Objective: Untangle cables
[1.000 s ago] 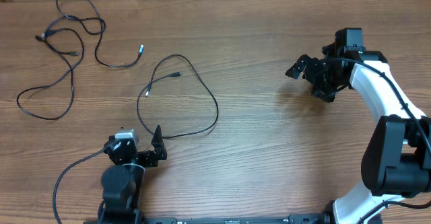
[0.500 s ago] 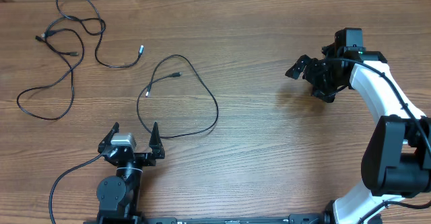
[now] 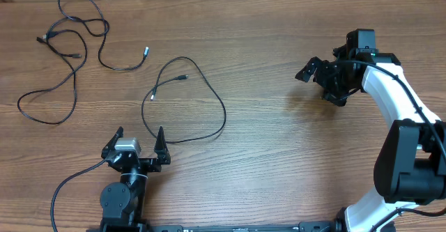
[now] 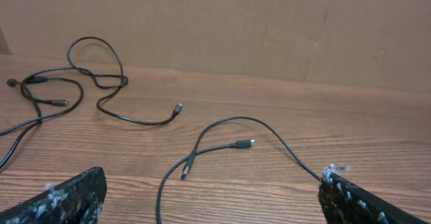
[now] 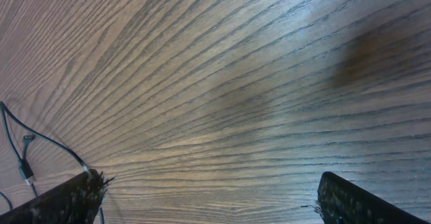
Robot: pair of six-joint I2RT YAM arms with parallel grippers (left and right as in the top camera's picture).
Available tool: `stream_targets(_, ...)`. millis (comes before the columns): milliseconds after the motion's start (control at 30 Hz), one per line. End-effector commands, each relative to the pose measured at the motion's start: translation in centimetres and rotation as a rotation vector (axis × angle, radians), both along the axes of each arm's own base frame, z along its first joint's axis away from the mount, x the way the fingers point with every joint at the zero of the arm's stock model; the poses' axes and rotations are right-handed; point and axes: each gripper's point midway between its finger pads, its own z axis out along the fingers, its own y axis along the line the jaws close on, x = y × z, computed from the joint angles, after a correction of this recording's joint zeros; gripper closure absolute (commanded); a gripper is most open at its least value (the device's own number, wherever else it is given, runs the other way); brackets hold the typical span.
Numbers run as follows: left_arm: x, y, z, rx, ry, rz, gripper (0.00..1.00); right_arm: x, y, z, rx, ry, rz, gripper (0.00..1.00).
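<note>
Two groups of thin black cables lie on the wooden table. A single looped cable (image 3: 212, 96) sits just beyond my left gripper (image 3: 137, 143), its two plug ends (image 3: 182, 76) pointing inward. In the left wrist view that loop (image 4: 276, 131) runs up to my right finger (image 4: 363, 204). The gripper (image 4: 212, 200) is open and holds nothing. At the far left, crossing cables (image 3: 70, 40) form a tangle (image 4: 94, 83) with one silver-tipped end (image 3: 145, 50). My right gripper (image 3: 322, 84) hovers open at the right, far from the cables. Its wrist view shows bare wood between the jaws (image 5: 212, 200) and a bit of cable (image 5: 40, 140) at the left edge.
A thicker black wire (image 3: 70, 180) curves from the left arm's base across the near-left table. A brown cardboard wall (image 4: 236, 29) stands along the table's far edge. The right arm (image 3: 397, 106) reaches in from the near right corner.
A second ago my left gripper was a little lower; it has since risen. The right arm and the cables have not moved.
</note>
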Motion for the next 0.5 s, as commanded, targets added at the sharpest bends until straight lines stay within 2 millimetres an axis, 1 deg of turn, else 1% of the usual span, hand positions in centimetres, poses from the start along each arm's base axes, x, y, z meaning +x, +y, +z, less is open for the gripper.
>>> stream_targets(0, 0.0, 0.0, 0.1, 0.020, -0.008, -0.003, 0.00, 0.6, -0.1, 0.5, -0.010, -0.020, 0.000, 0.00)
stream_targets(167, 0.0, 0.0, 0.1, 0.020, -0.008, -0.003, 0.00, 0.6, -0.1, 0.4, -0.010, -0.019, 0.000, 0.00)
stream_targets(267, 0.0, 0.0, 0.1, 0.021, -0.008, -0.003, 0.00, 0.6, 0.2, 1.6, -0.013, -0.049, 0.006, 0.00)
stream_targets(367, 0.0, 0.0, 0.1, 0.020, -0.008, -0.003, 0.01, 0.4, 1.1, 4.4, -0.015, -0.122, 0.030, 0.00)
stream_targets(467, 0.0, 0.0, 0.1, 0.021, -0.008, -0.003, 0.00, -0.1, 2.7, 8.9, -0.016, -0.242, 0.068, 0.00)
